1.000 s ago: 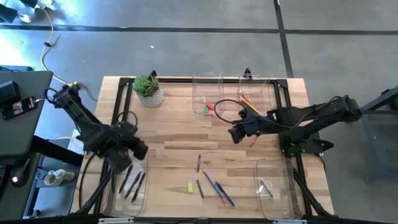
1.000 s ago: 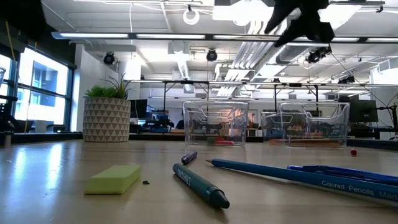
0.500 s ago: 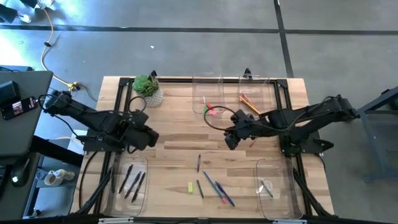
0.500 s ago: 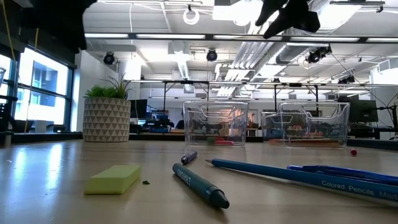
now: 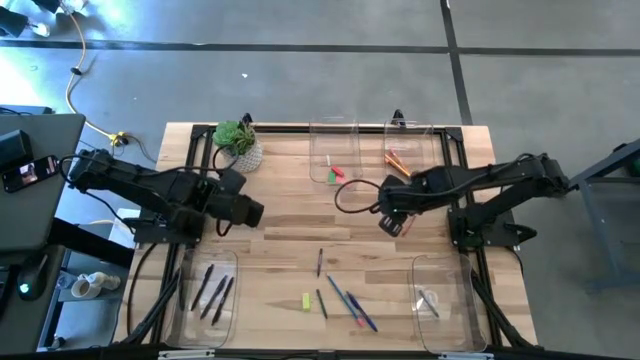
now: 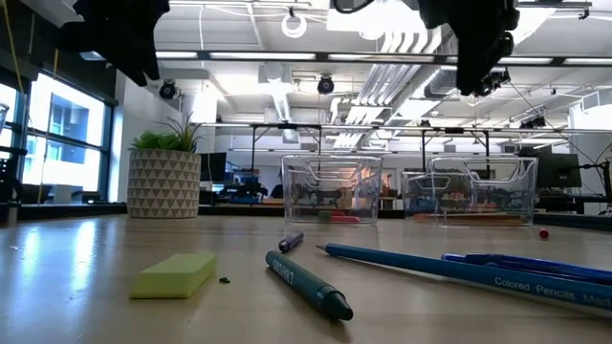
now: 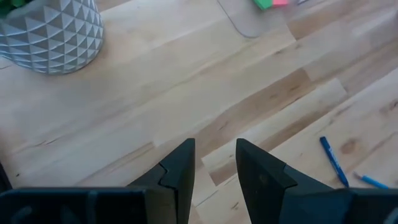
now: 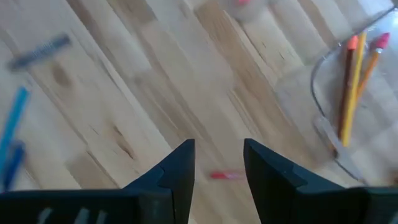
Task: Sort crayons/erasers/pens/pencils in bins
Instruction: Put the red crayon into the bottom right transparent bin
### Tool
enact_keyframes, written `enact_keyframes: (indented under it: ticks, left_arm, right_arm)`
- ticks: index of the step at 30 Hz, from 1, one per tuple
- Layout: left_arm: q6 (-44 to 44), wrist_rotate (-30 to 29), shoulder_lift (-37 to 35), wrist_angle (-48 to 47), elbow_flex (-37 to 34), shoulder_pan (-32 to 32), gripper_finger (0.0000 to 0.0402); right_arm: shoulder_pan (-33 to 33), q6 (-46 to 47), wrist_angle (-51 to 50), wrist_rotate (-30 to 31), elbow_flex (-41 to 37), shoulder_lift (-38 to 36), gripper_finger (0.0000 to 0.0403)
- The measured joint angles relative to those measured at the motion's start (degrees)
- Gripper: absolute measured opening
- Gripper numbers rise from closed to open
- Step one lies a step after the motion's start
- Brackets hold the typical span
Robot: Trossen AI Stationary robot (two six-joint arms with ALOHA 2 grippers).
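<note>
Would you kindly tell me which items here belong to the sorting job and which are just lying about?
Job items:
- bins
- pencils
- erasers
- yellow-green eraser
- blue pens

Lying about:
- potted plant
- phone

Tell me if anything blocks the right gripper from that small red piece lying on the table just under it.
Nothing visible does. The right gripper hangs open above bare wood, and the small red piece lies in plain sight between its fingers, with the pencils off to the side in their bin.
</note>
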Motion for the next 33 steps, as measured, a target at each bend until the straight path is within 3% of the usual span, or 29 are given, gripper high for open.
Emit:
enact_keyframes:
  ticks: [11,20,33]
  left_arm:
    - [-0.03,0.04,0.0,0.05,0.0,1.8,0.0103]
    - [-1.56,-0.81,0.11,0.1,0.0,1.78,0.0103]
    - [-1.67,-1.46,0.18,0.08,0.0,1.78,0.0103]
  right_arm:
    - [-2.28,-17.85,-1.99,-4.83,-10.43,-1.44,0.0129]
    - [-6.38,-39.24,2.38,-15.89,-18.8,-1.81,0.0129]
    - [-8.88,-63.97,9.74,-15.53,-25.58,-1.81,0.0129]
